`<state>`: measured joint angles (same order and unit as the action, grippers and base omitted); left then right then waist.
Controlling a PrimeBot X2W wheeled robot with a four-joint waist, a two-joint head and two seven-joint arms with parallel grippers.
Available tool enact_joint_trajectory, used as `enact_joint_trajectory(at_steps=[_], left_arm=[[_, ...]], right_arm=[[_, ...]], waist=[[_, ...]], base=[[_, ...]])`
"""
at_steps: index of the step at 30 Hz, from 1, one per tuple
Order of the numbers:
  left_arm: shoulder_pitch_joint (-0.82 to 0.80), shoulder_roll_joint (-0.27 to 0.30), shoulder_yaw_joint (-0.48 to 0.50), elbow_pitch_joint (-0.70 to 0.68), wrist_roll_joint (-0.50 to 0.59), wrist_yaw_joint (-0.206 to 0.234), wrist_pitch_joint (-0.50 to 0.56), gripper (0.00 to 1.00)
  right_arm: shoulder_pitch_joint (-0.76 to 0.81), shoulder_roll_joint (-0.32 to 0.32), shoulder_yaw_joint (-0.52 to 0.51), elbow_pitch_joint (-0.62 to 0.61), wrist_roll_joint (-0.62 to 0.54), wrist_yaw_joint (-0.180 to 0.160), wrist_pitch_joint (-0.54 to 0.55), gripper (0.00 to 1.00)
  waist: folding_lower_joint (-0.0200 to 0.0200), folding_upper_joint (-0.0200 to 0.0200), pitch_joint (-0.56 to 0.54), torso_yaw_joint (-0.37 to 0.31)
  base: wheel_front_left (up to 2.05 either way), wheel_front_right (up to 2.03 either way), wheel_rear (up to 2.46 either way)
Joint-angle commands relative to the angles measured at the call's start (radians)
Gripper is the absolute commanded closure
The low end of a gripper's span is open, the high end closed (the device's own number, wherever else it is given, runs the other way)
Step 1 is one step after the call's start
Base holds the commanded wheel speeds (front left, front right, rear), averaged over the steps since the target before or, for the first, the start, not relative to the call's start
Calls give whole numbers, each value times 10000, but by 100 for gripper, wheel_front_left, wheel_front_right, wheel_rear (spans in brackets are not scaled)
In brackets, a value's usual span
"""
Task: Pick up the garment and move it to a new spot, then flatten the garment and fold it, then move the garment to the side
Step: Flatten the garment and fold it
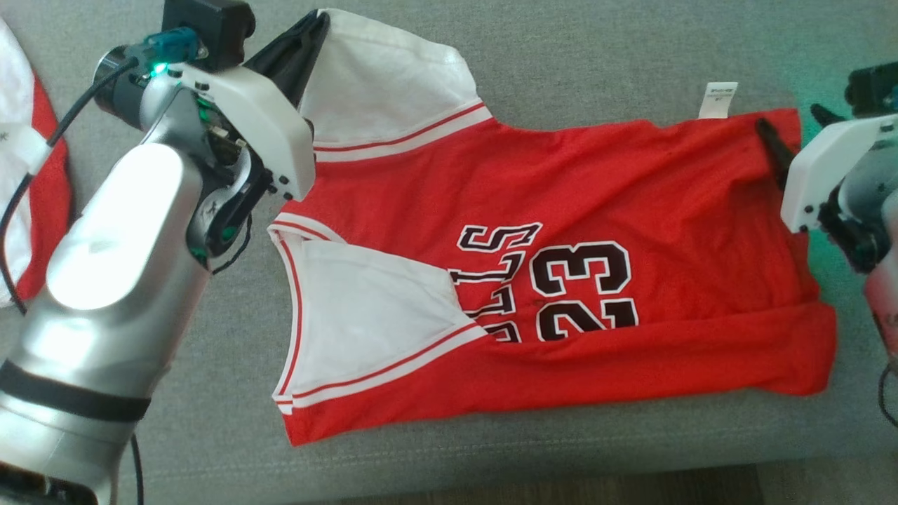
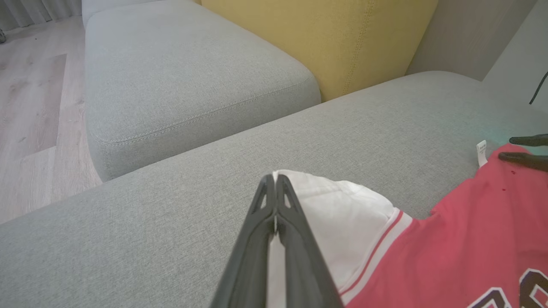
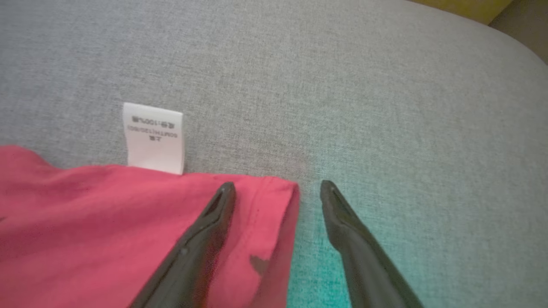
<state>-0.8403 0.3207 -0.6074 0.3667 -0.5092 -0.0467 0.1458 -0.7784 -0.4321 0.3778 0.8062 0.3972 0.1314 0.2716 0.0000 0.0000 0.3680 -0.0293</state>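
The red basketball jersey [image 1: 575, 210] lies spread on a grey sofa cushion [image 1: 596, 56], its near long edge folded over in a strip. On its chest the number 23 [image 1: 582, 270] stands in black with a white outline. Its nearer digit is partly cut off by the folded strip. Beside it are black letters [image 1: 498, 238] ending in LLS, the rest hidden under a white inner panel trimmed with red and white stripes.

At the jersey's far left, the left gripper [image 1: 319, 21] is clenched tight on the white shoulder part, and the left wrist view shows cloth pinched between the two closed fingers [image 2: 275, 182]. At the far right corner, the right gripper [image 3: 277, 188] stands wide apart, grasping nothing. One finger [image 3: 214, 214] rests over the red hem and the other lies over bare cushion just past the corner.

A white care label [image 3: 154, 139] sticks out from the far edge near that corner. Its small print is upside down and too blurred to read.

A second red and white garment [image 1: 42, 189] lies at the left. Beyond the cushion are another grey seat [image 2: 180, 77], a yellow backrest [image 2: 317, 38] and a pale wooden floor [image 2: 34, 107].
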Motion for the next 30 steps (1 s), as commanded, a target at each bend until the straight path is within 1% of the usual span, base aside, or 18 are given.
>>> enact_joint_trajectory(at_steps=[1, 3, 6, 10, 11, 12, 14, 17, 22, 26, 30], left_arm=[[-337, 483, 329, -470, -20, 97, 108, 100], [-339, 498, 327, -537, -27, 117, 146, 100], [-346, 539, 342, -721, -53, 210, 222, 100], [-307, 567, 390, -779, -98, 309, 197, 100], [-279, 576, 393, -783, -109, 324, 184, 100], [-249, 585, 395, -783, -122, 338, 172, 100], [-195, 616, 421, -771, -144, 382, 134, 100], [-134, 684, 487, -723, -146, 486, 39, 100], [-145, 767, 637, -625, -102, 732, -171, 100], [-245, 728, 706, -466, -36, 903, -397, 100], [-421, 581, 779, -190, 1, 1034, -737, 100]], right_arm=[[-319, -184, 126, 70, -4, -7, -229, 0], [-382, -154, 163, 214, 23, -7, -282, 0], [-579, -31, 331, 743, 254, -7, -376, 0], [-600, 186, 598, 1024, 945, -7, -122, 0], [-589, 189, 682, 1042, 1139, -7, -52, 40], [-591, 153, 782, 1044, 1267, -7, -35, 100], [-575, 65, 973, 1056, 1462, -7, -66, 100], [-633, -98, 1063, 1139, 1608, -7, -424, 100], [-1085, -361, 830, 1847, 1260, -7, -1288, 100], [-1403, -128, 632, 2356, 1106, -7, -1863, 100], [-1592, 144, 711, 2370, 1227, -7, -2359, 100]], waist=[[0, 0, 75, 11], [0, 0, 106, 9], [0, 0, 197, 27], [0, 0, 204, 53], [0, 0, 183, 57], [0, 0, 162, 60], [0, 0, 118, 68], [0, 0, 59, 80], [0, 0, 44, 80], [0, 0, 82, 91], [0, 0, 103, 92]], base=[[0, 0, 0], [0, 0, 0], [0, 0, 0], [0, 0, 0], [0, 0, 0], [0, 0, 0], [0, 0, 0], [0, 0, 0], [0, 0, 0], [0, 0, 0], [0, 0, 0]])
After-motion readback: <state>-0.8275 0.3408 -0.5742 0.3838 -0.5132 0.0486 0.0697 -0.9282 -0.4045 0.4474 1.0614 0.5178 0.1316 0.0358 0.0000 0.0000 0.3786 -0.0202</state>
